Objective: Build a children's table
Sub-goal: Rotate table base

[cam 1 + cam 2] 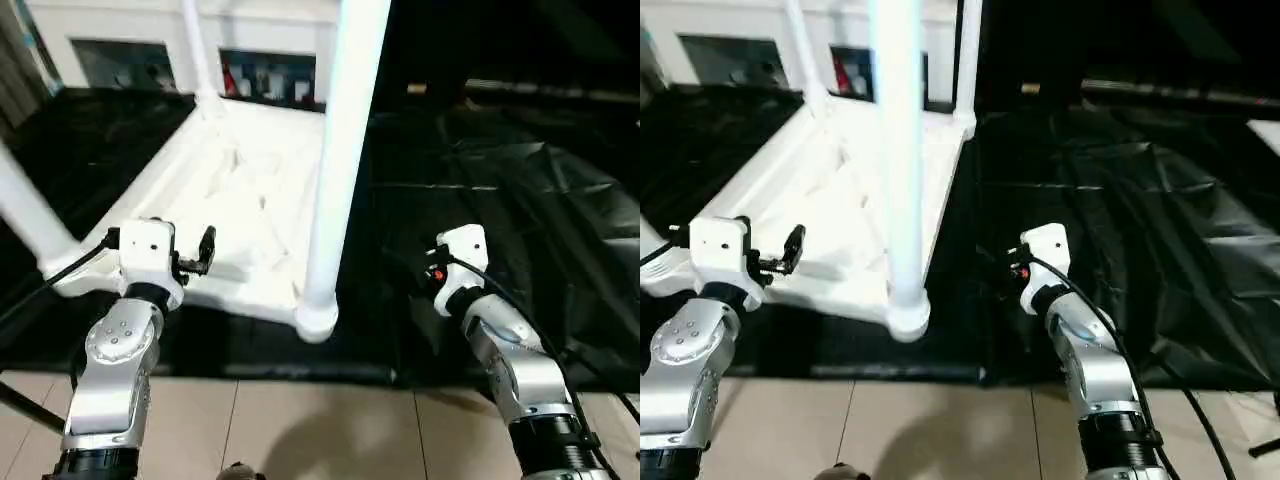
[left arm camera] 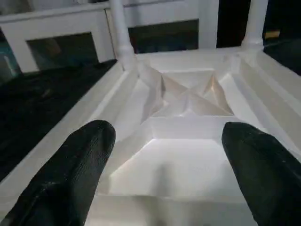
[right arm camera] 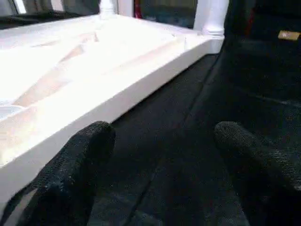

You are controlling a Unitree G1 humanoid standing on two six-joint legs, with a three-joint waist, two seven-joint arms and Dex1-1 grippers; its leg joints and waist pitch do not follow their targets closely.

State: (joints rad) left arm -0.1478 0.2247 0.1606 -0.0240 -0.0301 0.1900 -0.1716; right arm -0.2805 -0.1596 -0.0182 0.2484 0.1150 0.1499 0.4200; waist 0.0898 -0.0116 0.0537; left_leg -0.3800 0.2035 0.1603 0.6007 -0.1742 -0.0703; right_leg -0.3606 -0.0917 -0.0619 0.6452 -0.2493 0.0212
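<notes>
The children's table lies upside down on a black sheet, the ribbed underside of its white tabletop facing up. White legs stand in its corner sockets: a near-right leg, a far-left leg, a far-right leg and a near-left leg that leans outward. My left gripper hovers over the tabletop's near edge. It is open, and its black fingers hold nothing. My right gripper is open over the black sheet, just right of the tabletop's right edge, with nothing in it.
A white glass-door cabinet stands behind the table. The crumpled black sheet covers the ground to the right and left. Pale floor tiles run along the sheet's near edge. A cable trails from my left wrist.
</notes>
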